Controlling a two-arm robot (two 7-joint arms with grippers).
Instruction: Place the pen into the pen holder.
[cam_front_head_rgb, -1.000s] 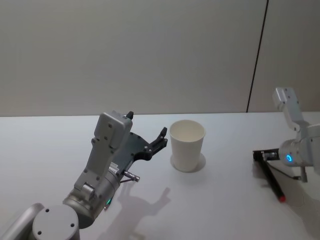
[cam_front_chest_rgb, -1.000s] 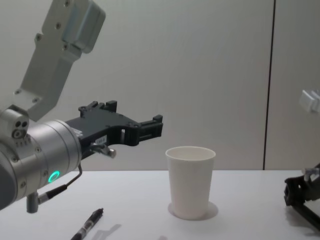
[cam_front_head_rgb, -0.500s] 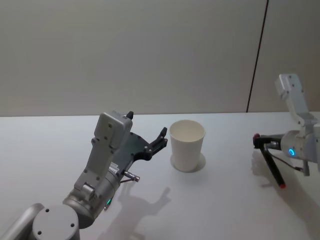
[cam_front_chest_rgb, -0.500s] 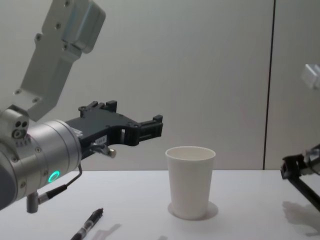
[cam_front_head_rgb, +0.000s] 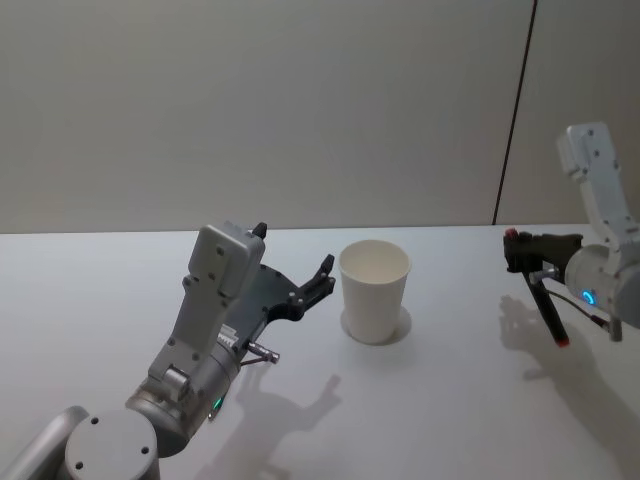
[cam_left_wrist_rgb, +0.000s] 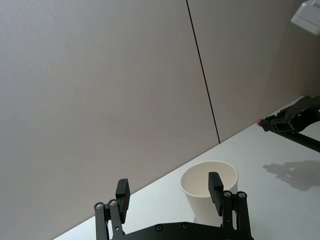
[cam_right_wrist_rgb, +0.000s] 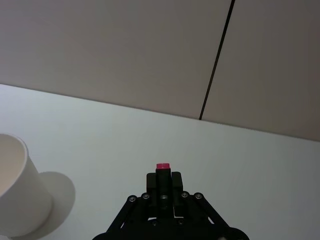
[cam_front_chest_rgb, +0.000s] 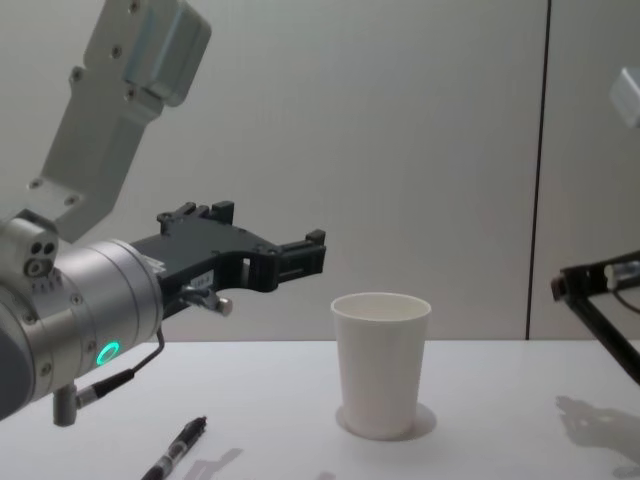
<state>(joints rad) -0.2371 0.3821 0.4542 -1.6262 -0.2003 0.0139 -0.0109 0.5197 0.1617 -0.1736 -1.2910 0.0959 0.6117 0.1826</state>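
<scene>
Black pen (cam_front_head_rgb: 548, 312) aloft, well apart from the white pen holder (cam_front_head_rgb: 374, 290)
My right claw (cam_front_head_rgb: 522, 252) grasps the pen near its red top, clear of the table (cam_front_head_rgb: 450, 400), at the holder's 3 o'clock. My left claw (cam_front_head_rgb: 322, 278) hovers released at its 9 o'clock. A second pen (cam_front_chest_rgb: 180, 448) lies around 7 o'clock.

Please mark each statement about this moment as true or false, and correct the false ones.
1. The pen holder stands upright on the table. True.
2. The pen lies inside the pen holder. False: the right gripper holds it in the air, apart from the pen holder.
3. The left gripper is shut on the pen holder. False: it is open beside it, not touching.
4. A second pen lies on the table. True.
</scene>
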